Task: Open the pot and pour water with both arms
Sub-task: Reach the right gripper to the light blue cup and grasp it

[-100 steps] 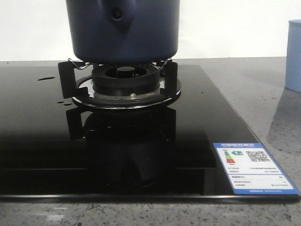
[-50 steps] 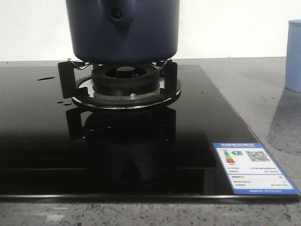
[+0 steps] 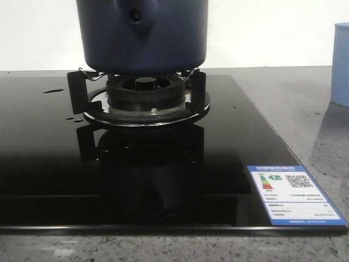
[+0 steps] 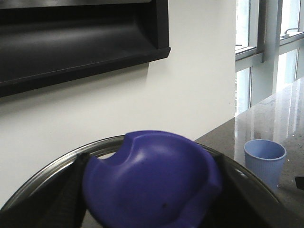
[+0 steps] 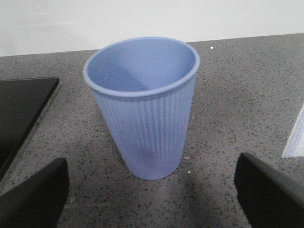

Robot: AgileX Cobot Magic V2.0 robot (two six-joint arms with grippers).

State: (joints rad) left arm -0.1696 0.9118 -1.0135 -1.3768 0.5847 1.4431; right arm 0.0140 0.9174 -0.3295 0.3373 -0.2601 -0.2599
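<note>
The dark navy pot (image 3: 142, 38) stands on the gas burner (image 3: 144, 95), its handle mount (image 3: 136, 16) facing the front camera; its top is cut off there. In the left wrist view my left gripper (image 4: 152, 202) is shut on the blue lid knob (image 4: 152, 171), with a black finger (image 4: 71, 190) against each side. The lid's steel rim (image 4: 52, 173) curves around the knob. My right gripper (image 5: 152, 194) is open and empty. The light blue ribbed cup (image 5: 142, 109) stands upright just beyond its fingers (image 5: 33, 194). Neither gripper shows in the front view.
The burner sits on a black glass cooktop (image 3: 43, 153) with a label sticker (image 3: 294, 194) at its front right corner. The cup (image 3: 341, 65) stands on the grey speckled counter right of the cooktop and also shows in the left wrist view (image 4: 265, 159). A wall rises behind.
</note>
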